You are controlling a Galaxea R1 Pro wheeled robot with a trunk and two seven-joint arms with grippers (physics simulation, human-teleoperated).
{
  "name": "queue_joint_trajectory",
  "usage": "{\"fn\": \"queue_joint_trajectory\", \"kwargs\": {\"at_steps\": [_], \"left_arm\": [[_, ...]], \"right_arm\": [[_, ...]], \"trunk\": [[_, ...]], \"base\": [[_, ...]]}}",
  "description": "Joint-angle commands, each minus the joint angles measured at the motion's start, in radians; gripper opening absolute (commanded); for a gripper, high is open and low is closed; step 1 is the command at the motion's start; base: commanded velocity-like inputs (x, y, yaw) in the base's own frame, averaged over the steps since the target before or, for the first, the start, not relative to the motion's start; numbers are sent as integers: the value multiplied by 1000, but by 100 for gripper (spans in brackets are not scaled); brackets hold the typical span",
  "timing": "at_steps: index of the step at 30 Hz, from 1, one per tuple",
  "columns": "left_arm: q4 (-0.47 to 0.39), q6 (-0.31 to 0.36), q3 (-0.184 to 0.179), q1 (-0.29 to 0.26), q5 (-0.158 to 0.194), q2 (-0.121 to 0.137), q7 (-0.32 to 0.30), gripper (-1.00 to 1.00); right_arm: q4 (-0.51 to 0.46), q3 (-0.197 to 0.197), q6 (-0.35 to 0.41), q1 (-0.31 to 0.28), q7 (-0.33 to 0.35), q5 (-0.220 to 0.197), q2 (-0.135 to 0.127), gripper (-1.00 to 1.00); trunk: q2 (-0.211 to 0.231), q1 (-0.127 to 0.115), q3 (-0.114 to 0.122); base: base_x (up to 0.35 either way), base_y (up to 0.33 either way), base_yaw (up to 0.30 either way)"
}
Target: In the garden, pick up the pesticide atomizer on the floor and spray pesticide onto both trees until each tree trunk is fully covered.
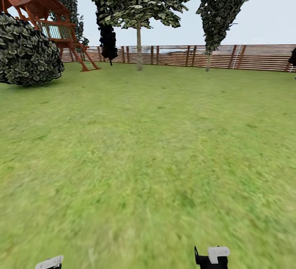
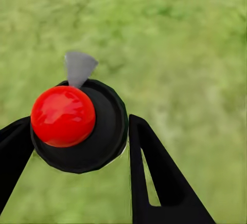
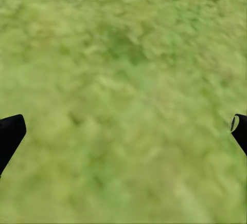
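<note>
Atomizer (image 2: 77, 126), round, glossy-red-topped, seemingly between left end effector (image 2: 77, 147) fingers.

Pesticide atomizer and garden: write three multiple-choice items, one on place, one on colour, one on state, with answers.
1. Where is the pesticide atomizer?
A. lying on the lawn
B. between the left gripper fingers
C. beside the fence

2. What colour is the atomizer's top?
A. red
B. blue
C. yellow

3. How is the right gripper?
A. shut on a bottle
B. open with nothing in it
C. gripping a branch

Answers: 1 B, the left wrist view shows black fingers on either side of it. 2 A, a red dome sits on the black collar. 3 B, the fingertips stand far apart over bare lawn.
</note>
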Motion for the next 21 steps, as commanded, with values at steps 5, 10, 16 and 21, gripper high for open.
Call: {"fn": "queue_joint_trajectory", "kwargs": {"at_steps": [5, 10, 16, 21], "left_arm": [[1, -4, 9, -1, -9, 0, -4, -100], [1, -4, 9, -1, -9, 0, -5, -100], [1, -4, 9, -1, -9, 0, -5, -100], [1, -5, 9, -1, -9, 0, -5, -100]], "right_arm": [[0, 9, -2, 0, -3, -7, 0, 100], [0, 9, -2, 0, -3, -7, 0, 100], [0, 9, -2, 0, -3, -7, 0, 100], [0, 9, -3, 0, -3, -7, 0, 100]], "trunk": [[0, 0, -1], [0, 0, -1], [0, 0, -1], [0, 0, -1]], "base": [[338, 0, 0], [338, 0, 0], [338, 0, 0], [338, 0, 0]]}}
